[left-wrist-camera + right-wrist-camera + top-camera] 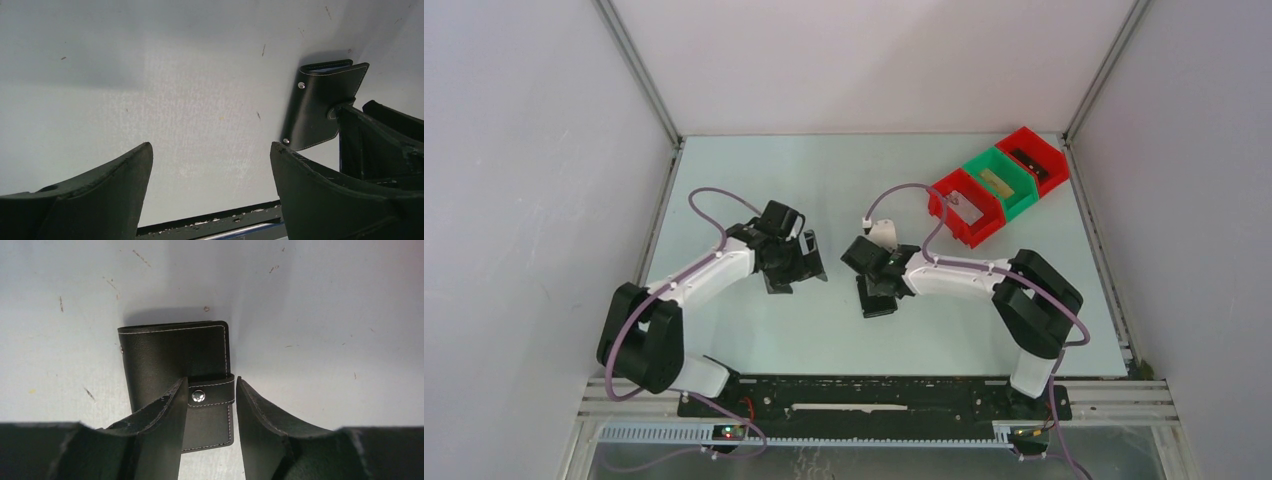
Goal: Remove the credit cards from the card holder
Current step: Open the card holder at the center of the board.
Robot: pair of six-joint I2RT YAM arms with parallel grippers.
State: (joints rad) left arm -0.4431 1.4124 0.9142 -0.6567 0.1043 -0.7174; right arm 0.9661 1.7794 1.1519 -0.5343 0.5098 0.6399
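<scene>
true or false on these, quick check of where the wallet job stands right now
1. The card holder is folded shut with its strap snapped. True.
2. The left gripper is holding the card holder. False: it is open with nothing in it, and the holder lies off to its side.
3. A credit card already lies beside the holder. False: no card shows outside it.
4. The right gripper has one finger on each side of the strap. True.
5. All three bins are red. False: the middle bin is green.
</scene>
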